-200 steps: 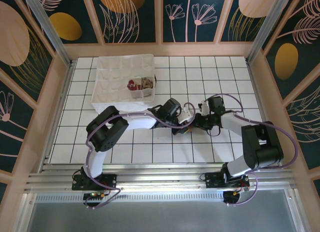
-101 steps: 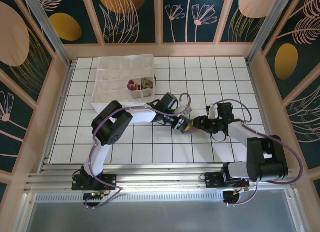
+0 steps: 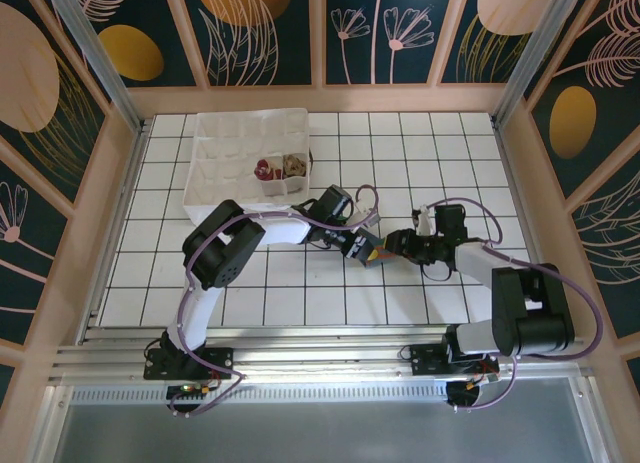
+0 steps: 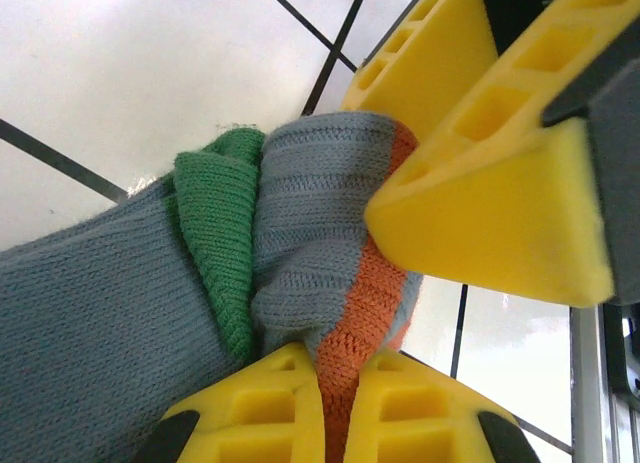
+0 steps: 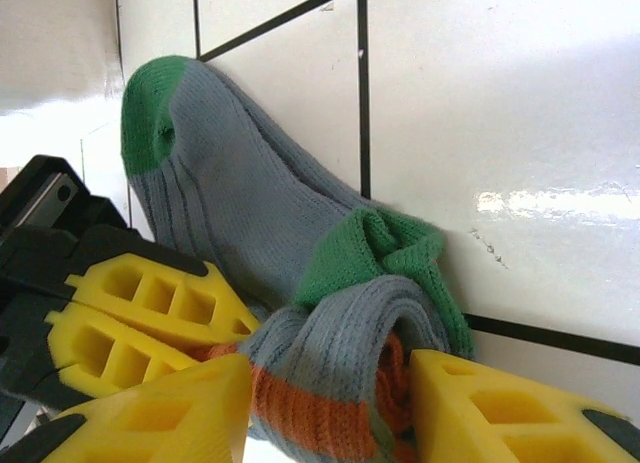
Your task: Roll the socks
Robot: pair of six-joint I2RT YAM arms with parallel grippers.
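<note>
Right tool (image 5: 330, 408) slid nearer; blue-grey sock (image 5: 250, 213) points toe away.

Sock (image 5: 250, 213) is blue-grey, green toe and heel, orange cuff stripe. Fingers (image 4: 480, 193) are yellow, table (image 5: 500, 103) white with black grid

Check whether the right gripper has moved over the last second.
Yes: the right gripper has shifted slightly rightward and nearer the camera, away from the white divided box.

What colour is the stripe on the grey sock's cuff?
Orange; the stripe on the blue-grey sock shows best in the right wrist view.
</note>
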